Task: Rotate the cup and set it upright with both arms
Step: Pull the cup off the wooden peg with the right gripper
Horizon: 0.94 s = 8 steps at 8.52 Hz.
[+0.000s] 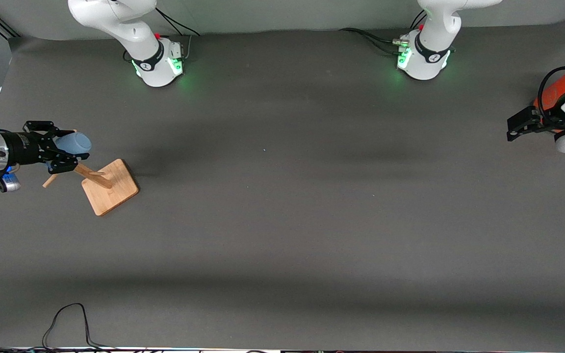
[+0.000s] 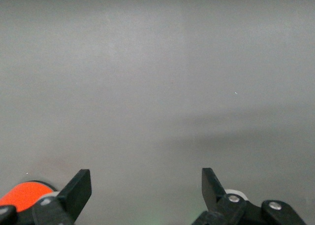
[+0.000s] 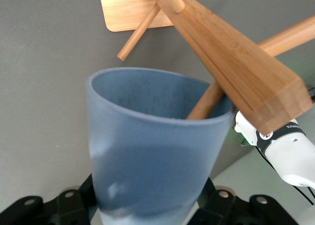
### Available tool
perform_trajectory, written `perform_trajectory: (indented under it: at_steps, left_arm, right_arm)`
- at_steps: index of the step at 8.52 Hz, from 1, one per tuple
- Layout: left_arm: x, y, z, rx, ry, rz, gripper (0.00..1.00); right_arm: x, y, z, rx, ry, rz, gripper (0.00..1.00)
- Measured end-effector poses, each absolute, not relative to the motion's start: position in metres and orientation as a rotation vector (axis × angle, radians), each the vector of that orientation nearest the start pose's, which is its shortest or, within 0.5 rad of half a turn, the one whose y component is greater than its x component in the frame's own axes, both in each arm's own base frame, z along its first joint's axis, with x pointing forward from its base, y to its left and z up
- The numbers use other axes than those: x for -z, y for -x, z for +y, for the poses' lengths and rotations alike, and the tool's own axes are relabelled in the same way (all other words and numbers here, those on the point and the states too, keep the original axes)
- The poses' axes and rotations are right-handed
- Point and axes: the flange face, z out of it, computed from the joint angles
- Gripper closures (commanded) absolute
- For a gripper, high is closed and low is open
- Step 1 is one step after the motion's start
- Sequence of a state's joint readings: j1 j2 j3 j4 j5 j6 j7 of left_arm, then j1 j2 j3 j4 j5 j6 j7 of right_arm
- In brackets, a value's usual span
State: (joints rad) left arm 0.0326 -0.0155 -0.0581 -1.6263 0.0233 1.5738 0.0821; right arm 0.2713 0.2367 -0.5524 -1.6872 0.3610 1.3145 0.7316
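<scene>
rack [image 1: 110,187] peg sits inside the cup [image 1: 73,142] my right gripper [image 1: 64,151] clamps; a crooked pull could topple it. left gripper [image 1: 521,126] waits open.

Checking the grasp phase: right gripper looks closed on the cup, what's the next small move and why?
Probably slide the blue cup off the wooden rack's peg, along the peg's axis. The right gripper is shut on it while the peg sits inside its mouth. The left gripper waits open.

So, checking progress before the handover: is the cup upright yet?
No. The cup hangs tipped on a wooden rack peg, the right gripper shut on it.
</scene>
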Motion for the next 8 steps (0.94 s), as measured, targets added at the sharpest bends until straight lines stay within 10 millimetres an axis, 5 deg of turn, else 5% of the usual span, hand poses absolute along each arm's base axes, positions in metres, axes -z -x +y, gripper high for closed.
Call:
perform_trajectory:
  at_steps: [5,8]
  left_arm:
    - [-0.607,-0.548,-0.012,-0.059,3.113,0.168,0.0]
    - [-0.607,-0.548,-0.011,-0.059,3.113,0.168,0.0]
  right_arm:
    - [-0.442,-0.541,-0.094,-0.957,2.417,1.425,0.38]
    - [-0.456,-0.529,-0.095,-0.982,2.349,1.39,0.38]
